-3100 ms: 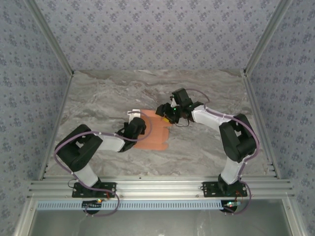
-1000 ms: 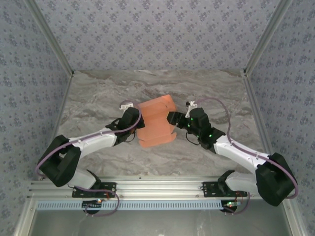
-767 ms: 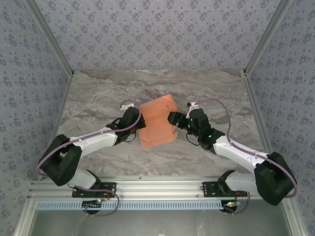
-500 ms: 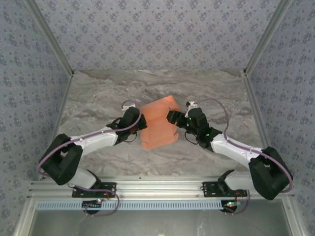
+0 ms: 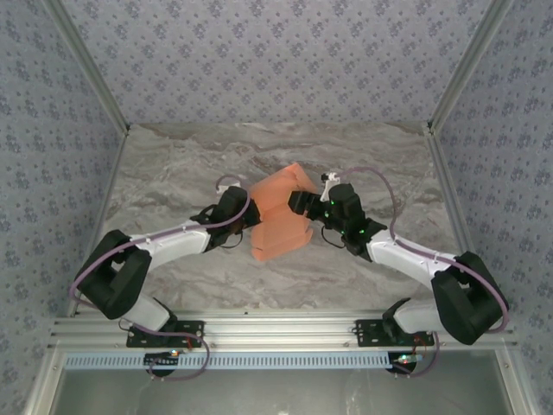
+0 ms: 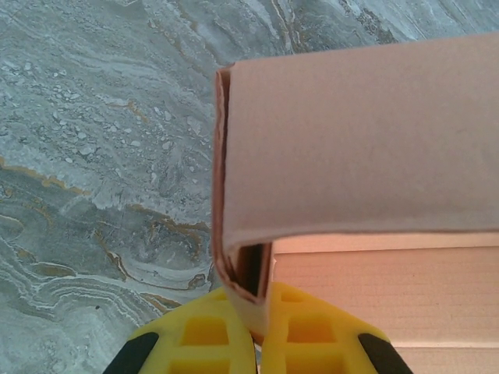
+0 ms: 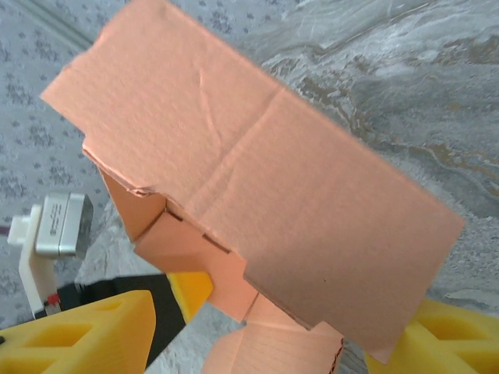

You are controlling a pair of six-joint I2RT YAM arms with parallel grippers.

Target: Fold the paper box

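Observation:
The paper box point(image 5: 278, 216) is orange-salmon card, partly folded, held tilted above the marble table between both arms. My left gripper point(image 5: 248, 216) is at its left edge. In the left wrist view that gripper point(image 6: 256, 335) is shut on a doubled fold of the card point(image 6: 366, 140), which bends over into a broad panel above. My right gripper point(image 5: 296, 202) is at the box's right edge. In the right wrist view its yellow fingers point(image 7: 78, 335) stand wide apart, open, with the raised panel point(image 7: 265, 195) and a lower flap point(image 7: 288, 351) between them.
The grey marble table point(image 5: 173, 173) lies free all around the box. Patterned walls and metal rails point(image 5: 104, 190) close it in on three sides. The left arm's wrist camera point(image 7: 56, 226) and one of its yellow fingers point(image 7: 189, 287) sit close behind the box.
The box has tilted and turned, its far panel swinging up and to the right. The right gripper has crept up along the box's edge. The left gripper keeps its hold.

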